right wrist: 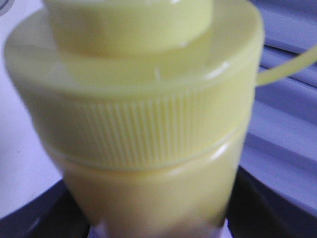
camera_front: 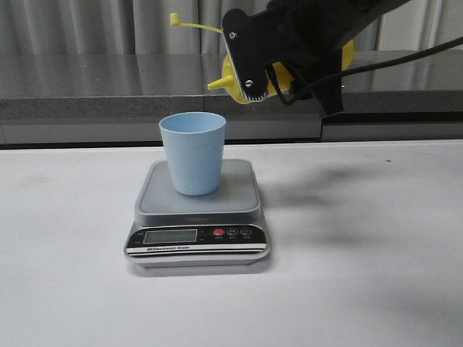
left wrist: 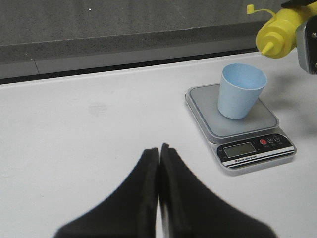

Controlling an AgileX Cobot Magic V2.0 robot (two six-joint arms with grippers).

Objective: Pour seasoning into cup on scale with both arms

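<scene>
The yellow squeeze bottle [camera_front: 239,81] is up in the air, tipped nearly level, its cone nozzle [camera_front: 217,84] aimed left and hanging just above and a touch right of the cup's rim. The thin tethered cap [camera_front: 176,19] flicks up and away to the left, clear of the spout. The right gripper [camera_front: 271,61] is clamped around the bottle's body just behind the ribbed collar [right wrist: 138,129], which fills the right wrist view, with dark fingers at either side of the body.

That plastic looks soft and glossy, so I'd judge it light, springy and a bit slippery; a hold on the body near the collar suits it, since too hard a squeeze there could push out more than wanted.

Below it, the pale blue cup [camera_front: 192,152] stands upright on the platform of the digital kitchen scale [camera_front: 197,217], slightly left of centre. It looks light and easy to tip, so the nozzle should stay off the rim.

Out to the left and nearer, the left gripper [left wrist: 159,148] hovers over the bare white table [left wrist: 74,148], jaws pressed together on nothing, well apart from the scale.
</scene>
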